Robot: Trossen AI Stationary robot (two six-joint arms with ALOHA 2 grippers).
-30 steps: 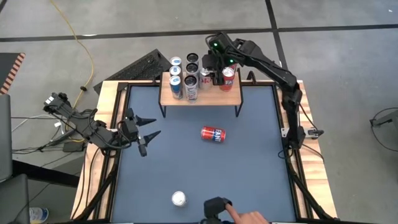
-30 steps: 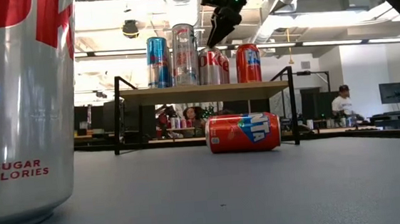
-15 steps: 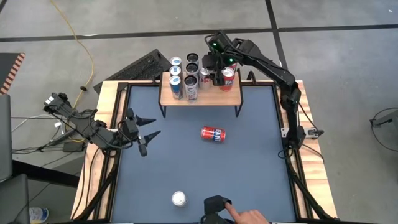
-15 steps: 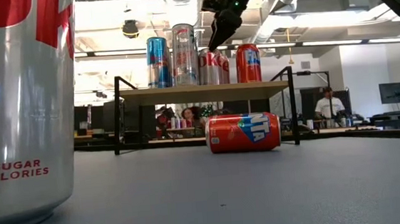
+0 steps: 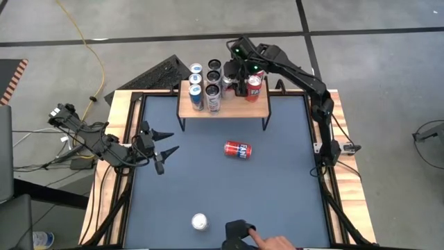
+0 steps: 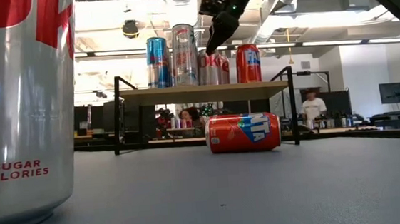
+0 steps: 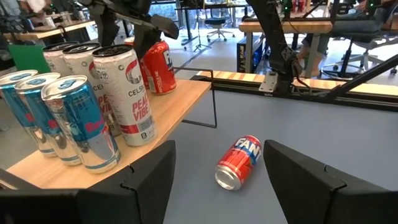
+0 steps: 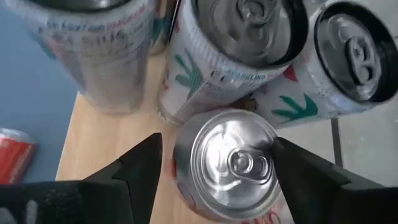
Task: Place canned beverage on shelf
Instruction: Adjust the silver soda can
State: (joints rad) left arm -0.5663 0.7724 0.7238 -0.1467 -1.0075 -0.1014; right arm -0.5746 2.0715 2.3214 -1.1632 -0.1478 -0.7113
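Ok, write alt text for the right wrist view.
The open right gripper hovers straddling a silver-topped can standing on the wooden shelf, tall white cans crowded behind it. A red can lies on the blue table below.

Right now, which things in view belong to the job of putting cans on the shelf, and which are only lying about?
Belonging to the job:
- shelf, with cans standing on top
- silver Coke can, on the shelf between the open fingers of the right gripper
- red Fanta can, lying on the mat
- silver can, standing near the front edge

Lying about:
- yellow cable on the floor
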